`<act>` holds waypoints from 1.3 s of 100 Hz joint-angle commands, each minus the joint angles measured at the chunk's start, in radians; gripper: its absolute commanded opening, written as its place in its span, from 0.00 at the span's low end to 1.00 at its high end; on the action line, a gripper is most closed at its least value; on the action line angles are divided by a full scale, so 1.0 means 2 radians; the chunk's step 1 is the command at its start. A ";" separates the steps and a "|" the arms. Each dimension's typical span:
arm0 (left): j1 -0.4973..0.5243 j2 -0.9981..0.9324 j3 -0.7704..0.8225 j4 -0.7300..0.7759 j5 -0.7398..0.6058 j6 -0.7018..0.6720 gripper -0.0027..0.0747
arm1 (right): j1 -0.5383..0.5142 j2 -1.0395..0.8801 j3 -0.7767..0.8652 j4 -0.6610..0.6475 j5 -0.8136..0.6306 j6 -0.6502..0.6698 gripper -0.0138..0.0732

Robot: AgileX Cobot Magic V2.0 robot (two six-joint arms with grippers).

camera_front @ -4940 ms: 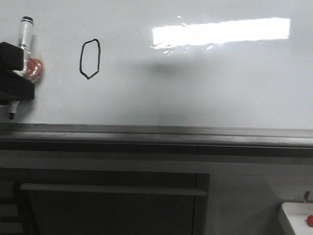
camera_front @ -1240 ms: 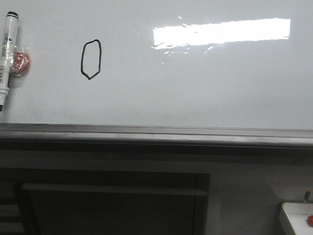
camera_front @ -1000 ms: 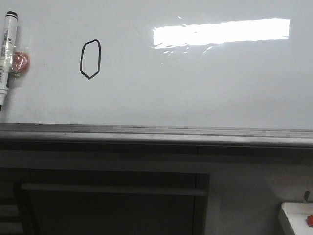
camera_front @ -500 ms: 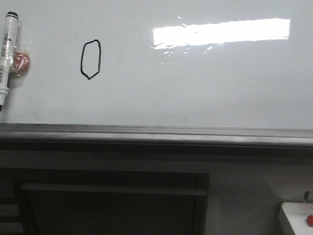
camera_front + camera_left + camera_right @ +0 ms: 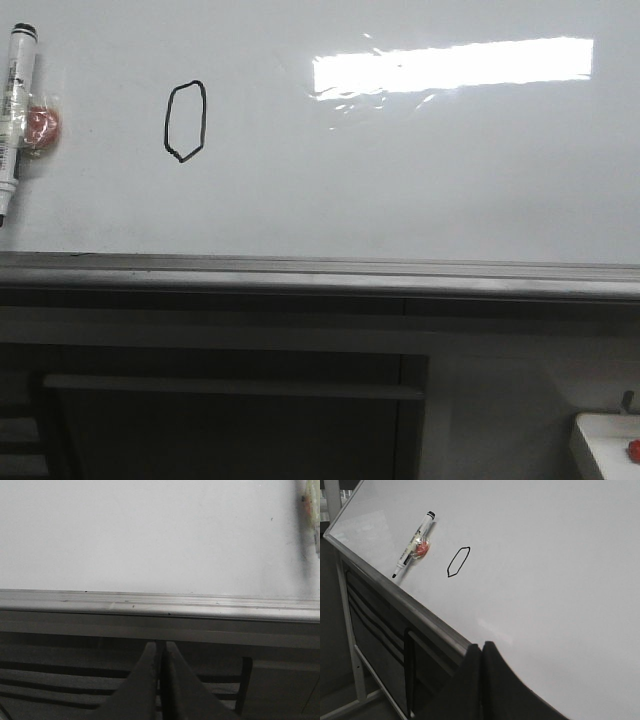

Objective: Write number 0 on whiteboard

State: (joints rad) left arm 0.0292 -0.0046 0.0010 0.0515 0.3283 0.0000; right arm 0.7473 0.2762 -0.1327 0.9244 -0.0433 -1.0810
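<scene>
At the far left of the front view, one marker pen [image 5: 14, 110] is seen lying against the whiteboard [image 5: 400, 180], its black cap uppermost and its dark tip pointing down, just above the rail. One small red object in a clear wrapping [image 5: 41, 124] is found touching the pen's right side; what it is cannot be told. To the right of these, clearly apart from them, one number 0 [image 5: 185, 121] is drawn on the board in thin black line: a single closed loop, taller than wide, somewhat angular and coming to a point at the bottom. Nothing else is written on the board. Further right, one bright rectangular light reflection [image 5: 452, 66] is shown across the upper part of the glossy surface. One grey metal edge rail [image 5: 320, 272] runs along the whole lower edge of the board, and a dark cabinet [image 5: 230, 420] with one pale horizontal bar is seen beneath it. At the lower right corner a white tray-like object [image 5: 608, 445] carrying one small red item is partly cut off.

In the left wrist view the left gripper [image 5: 161, 680] is shown below the rail with its fingers pressed together on nothing. In the right wrist view the right gripper [image 5: 481, 680] is likewise closed and empty, with the pen, the red object and the 0 all seen well beyond it.
</scene>
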 commanded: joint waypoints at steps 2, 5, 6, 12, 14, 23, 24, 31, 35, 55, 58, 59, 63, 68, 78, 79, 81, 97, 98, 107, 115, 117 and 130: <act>0.000 -0.014 0.005 0.001 -0.037 0.000 0.01 | -0.001 0.003 -0.012 0.001 -0.025 -0.002 0.09; 0.000 -0.014 0.005 0.001 -0.037 0.000 0.01 | -0.001 0.003 -0.012 0.001 -0.025 -0.002 0.09; 0.000 -0.014 0.005 0.001 -0.037 0.000 0.01 | -0.001 0.003 -0.012 0.001 -0.025 -0.002 0.09; 0.000 -0.014 0.005 0.001 -0.037 0.000 0.01 | -0.001 0.003 -0.012 0.001 -0.025 -0.002 0.09; 0.000 -0.014 0.005 0.001 -0.037 0.000 0.01 | -0.001 0.003 -0.012 0.001 -0.025 -0.002 0.09; 0.000 -0.014 0.005 0.001 -0.037 0.000 0.01 | -0.001 0.003 -0.012 0.001 -0.025 -0.002 0.09; 0.000 -0.014 0.005 0.001 -0.037 0.000 0.01 | -0.001 0.003 -0.012 0.001 -0.025 -0.002 0.09; 0.000 -0.014 0.005 0.001 -0.037 0.000 0.01 | -0.001 0.003 -0.012 0.001 -0.026 -0.002 0.09; 0.000 -0.014 0.005 0.001 -0.037 0.000 0.01 | -0.001 0.003 -0.012 0.001 -0.036 -0.002 0.09; 0.000 -0.014 0.005 0.001 -0.037 0.000 0.01 | -0.001 0.003 -0.012 -0.110 -0.104 0.006 0.09; 0.000 -0.014 0.005 0.001 -0.037 0.000 0.01 | -0.002 0.003 -0.012 -0.139 -0.115 0.022 0.09; 0.000 -0.014 0.005 0.001 -0.037 0.000 0.01 | -0.002 0.003 -0.012 -0.149 -0.123 0.033 0.09; 0.000 -0.014 0.005 0.001 -0.037 0.000 0.01 | -0.007 0.003 -0.012 -0.167 -0.140 0.063 0.09; 0.000 -0.014 0.005 0.001 -0.037 0.000 0.01 | -0.020 0.003 -0.012 -0.192 -0.155 0.108 0.09; 0.000 -0.014 0.005 0.001 -0.037 0.000 0.01 | -0.064 0.003 -0.012 -0.250 -0.157 0.190 0.09; 0.000 -0.014 0.005 0.001 -0.037 0.000 0.01 | -0.072 0.003 -0.012 -0.256 -0.157 0.197 0.09; 0.000 -0.014 0.005 0.001 -0.037 0.000 0.01 | -0.084 0.003 -0.012 -0.273 -0.155 0.220 0.09; 0.000 -0.014 0.005 0.001 -0.037 0.000 0.01 | -0.183 -0.002 -0.012 -0.397 -0.136 0.402 0.09; 0.000 -0.014 0.005 0.001 -0.037 0.000 0.01 | -0.187 -0.003 -0.012 -0.402 -0.134 0.409 0.09; 0.000 -0.014 0.005 0.001 -0.037 0.000 0.01 | -0.236 -0.014 -0.012 -0.468 -0.116 0.500 0.09; 0.000 -0.014 0.005 0.001 -0.037 0.000 0.01 | -0.274 -0.027 -0.012 -0.502 -0.095 0.566 0.09; 0.000 -0.014 0.005 0.001 -0.037 0.000 0.01 | -0.284 -0.031 -0.012 -0.503 -0.087 0.575 0.09; 0.000 -0.014 0.005 0.001 -0.037 0.000 0.01 | -0.347 -0.063 -0.012 -0.503 -0.027 0.583 0.09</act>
State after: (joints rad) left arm 0.0292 -0.0046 0.0010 0.0515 0.3283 0.0000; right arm 0.1250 0.1748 -0.1327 -0.0575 -0.1047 0.0497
